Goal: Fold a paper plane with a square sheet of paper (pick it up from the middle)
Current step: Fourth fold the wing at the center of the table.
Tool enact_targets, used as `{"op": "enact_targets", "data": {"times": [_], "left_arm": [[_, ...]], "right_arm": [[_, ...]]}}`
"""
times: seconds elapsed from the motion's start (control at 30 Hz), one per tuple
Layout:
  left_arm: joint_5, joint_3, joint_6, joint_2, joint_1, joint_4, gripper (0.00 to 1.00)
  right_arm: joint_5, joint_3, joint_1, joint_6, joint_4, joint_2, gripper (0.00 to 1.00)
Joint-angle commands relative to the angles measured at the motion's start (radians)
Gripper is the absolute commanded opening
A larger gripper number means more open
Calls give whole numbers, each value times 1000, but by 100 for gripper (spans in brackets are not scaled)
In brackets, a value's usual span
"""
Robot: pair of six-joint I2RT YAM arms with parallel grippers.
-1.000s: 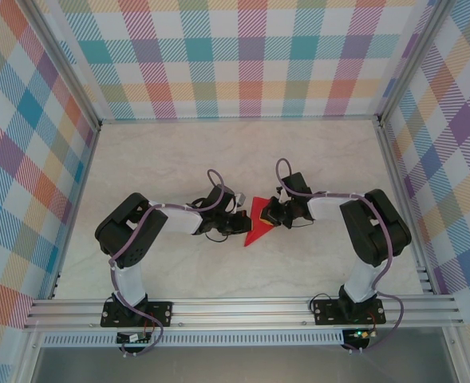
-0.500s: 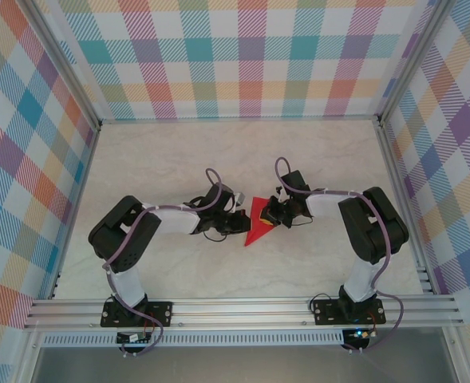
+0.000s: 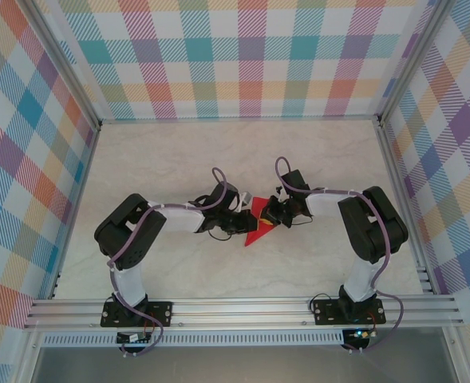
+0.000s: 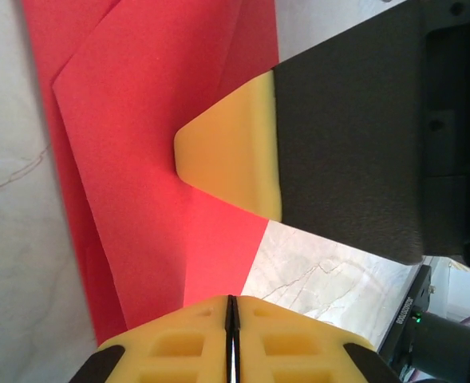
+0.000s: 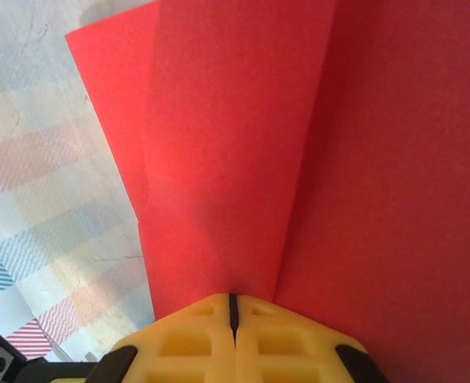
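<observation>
The red square sheet of paper [image 3: 256,229] lies on the marble table, folded into a narrow wedge with layered flaps and its point toward the near left. My left gripper [image 3: 245,223] is at its left side. In the left wrist view the red sheet [image 4: 139,120] runs up to my left gripper [image 4: 231,300], whose yellow pads meet with just a thin slit. My right gripper [image 3: 269,215] sits on the sheet's right part, its fingertip [image 4: 227,155] lying flat on the paper. In the right wrist view my right gripper [image 5: 233,298] is shut against the creased red sheet [image 5: 242,159].
Plaid walls [image 3: 242,56] and aluminium rails [image 3: 242,307] box in the marble table [image 3: 163,152]. Both arms reach inward from the near rail, their wrists close together at the table's middle.
My left gripper has slid right, up to the paper's left edge, and its elbow has shifted. The right gripper and the paper have barely moved.
</observation>
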Motion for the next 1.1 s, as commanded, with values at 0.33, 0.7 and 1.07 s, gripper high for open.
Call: {"op": "enact_targets", "data": {"times": [0.33, 0.7, 1.07], "left_arm": [[-23, 32, 52, 36, -18, -169, 11], [-96, 14, 70, 47, -20, -240, 11], [-14, -45, 32, -70, -28, -152, 11]], "right_arm": [[154, -31, 6, 12, -107, 87, 4], [163, -34, 6, 20, -112, 93, 4], [159, -32, 7, 20, -111, 98, 4]]}}
